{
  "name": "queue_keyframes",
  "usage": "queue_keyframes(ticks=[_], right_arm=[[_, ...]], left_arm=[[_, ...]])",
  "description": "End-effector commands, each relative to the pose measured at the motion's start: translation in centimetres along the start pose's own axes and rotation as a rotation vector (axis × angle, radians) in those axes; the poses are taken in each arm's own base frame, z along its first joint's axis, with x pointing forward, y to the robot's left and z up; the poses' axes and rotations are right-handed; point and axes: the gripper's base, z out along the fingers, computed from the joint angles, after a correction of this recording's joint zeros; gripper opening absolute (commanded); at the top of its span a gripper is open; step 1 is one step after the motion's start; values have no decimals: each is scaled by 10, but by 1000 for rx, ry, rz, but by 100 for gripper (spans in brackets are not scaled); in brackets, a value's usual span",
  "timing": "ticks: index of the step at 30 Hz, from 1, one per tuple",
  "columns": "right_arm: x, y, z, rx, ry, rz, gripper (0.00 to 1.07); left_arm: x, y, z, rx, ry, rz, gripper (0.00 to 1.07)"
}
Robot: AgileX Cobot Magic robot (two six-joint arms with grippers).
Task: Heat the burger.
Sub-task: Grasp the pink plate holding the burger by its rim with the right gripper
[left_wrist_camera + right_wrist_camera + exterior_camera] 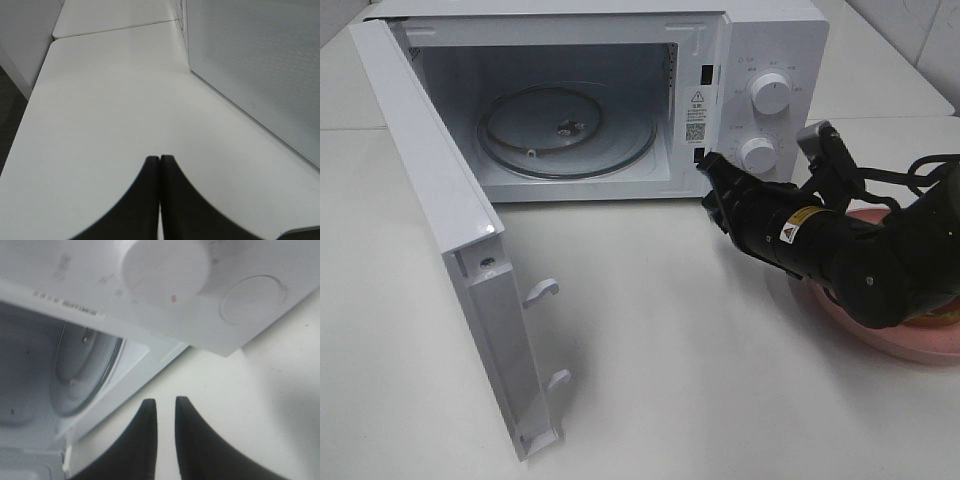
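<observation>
The burger is almost wholly hidden under my right arm; only a thin yellow-brown sliver (942,318) shows on the pink plate (910,345) at the right table edge. The white microwave (775,40) stands open, with its glass turntable (565,130) bare; the turntable also shows in the right wrist view (85,370). My right gripper (708,168) hovers just in front of the microwave, its fingertips left of the lower knob (758,155). Its fingers (150,440) are nearly together and hold nothing. My left gripper (159,162) is shut and empty over bare table.
The microwave door (450,230) swings out to the left and reaches the table's front. The upper knob (769,95) is above the lower one. The microwave's perforated side wall (260,60) is beside my left gripper. The table edge (30,105) drops off on its other side.
</observation>
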Motion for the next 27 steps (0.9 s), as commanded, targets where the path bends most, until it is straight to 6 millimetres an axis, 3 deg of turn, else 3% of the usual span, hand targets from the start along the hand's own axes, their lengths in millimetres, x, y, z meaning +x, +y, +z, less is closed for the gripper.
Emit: queue_keyframes(ticks=[1,6,11,15,17,22,27], right_arm=[[2,6,-2,-67,41,-202,15],[13,13,-4,-181,122,-547,17],[15,16,-8,-180,195,-715,19],[12,18,-9,-160,208,-751,20],[-4,32,-15,-83,260,-909,21],[-13,35,-18,15,326,-969,21],[-27,34,-22,227,452,-1007,23]], left_arm=[[1,-1,-3,0,-33,-5,0],[1,-1,-3,0,-33,-5,0],[1,-1,-3,0,-33,-5,0],[1,-1,-3,0,-33,-5,0],[1,-1,-3,0,-33,-5,0],[1,-1,-3,0,-33,-5,0],[1,-1,-3,0,-33,-5,0]])
